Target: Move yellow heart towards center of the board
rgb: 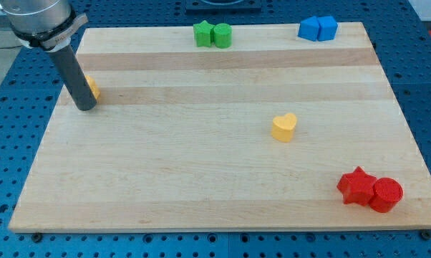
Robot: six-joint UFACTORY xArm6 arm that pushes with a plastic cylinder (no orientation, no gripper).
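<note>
Sitting a bit to the view's right of the middle of the table (201, 165) is the yellow heart (284, 127), out in the open with nothing touching it, lobes pointing up toward the view's top-right. My tip (86, 106) is way over on the view's left, near the table's upper left corner, well apart from the heart. Right beside the tip, on its right side, there's another yellow block (93, 87), mostly hidden behind the rod so I can't make out its shape, and I can't tell if the tip is actually touching it or just next to it. Up along the top edge there's a green pair: a green star (202, 33) and a green cylinder (222, 35), pressed up against each other. Further to the view's right on that same edge are two blue blocks: a blue block (311, 28) with angled sides, exact shape hard to call, and a blue cube (327, 28) snug against it. Down in the view's bottom right corner a red star (356, 185) and a red cylinder (384, 194) are touching too, cylinder on the right. There's no pincer on this rig, just the dark rod, so nothing is being grasped, and the heart sits loose on the wood.
</note>
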